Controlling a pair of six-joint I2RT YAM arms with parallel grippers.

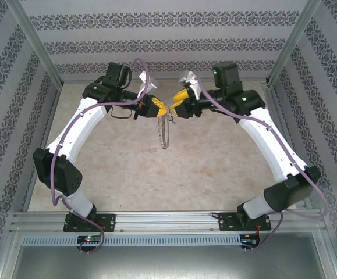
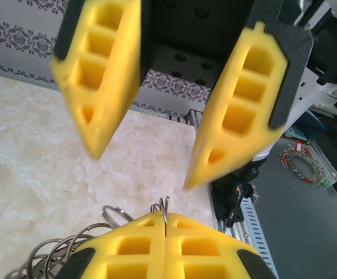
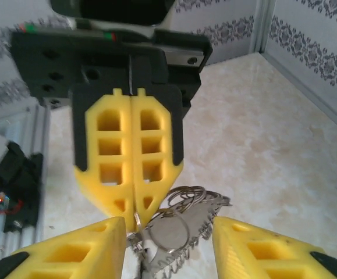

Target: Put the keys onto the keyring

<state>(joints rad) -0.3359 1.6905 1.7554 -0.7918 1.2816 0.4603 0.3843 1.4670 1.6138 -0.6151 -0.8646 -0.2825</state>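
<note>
Our left gripper [image 2: 165,224] clamps the keyring [image 2: 165,205]; our right gripper [image 2: 142,170], jaws apart, hangs at twelve o'clock. We judge the keyring light, stiff, slippery: pinch its rim.

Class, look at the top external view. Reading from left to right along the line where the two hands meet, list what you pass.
left arm → left hand, shut → keyring, hanging below the hands' tips → right hand, open → right arm
</note>
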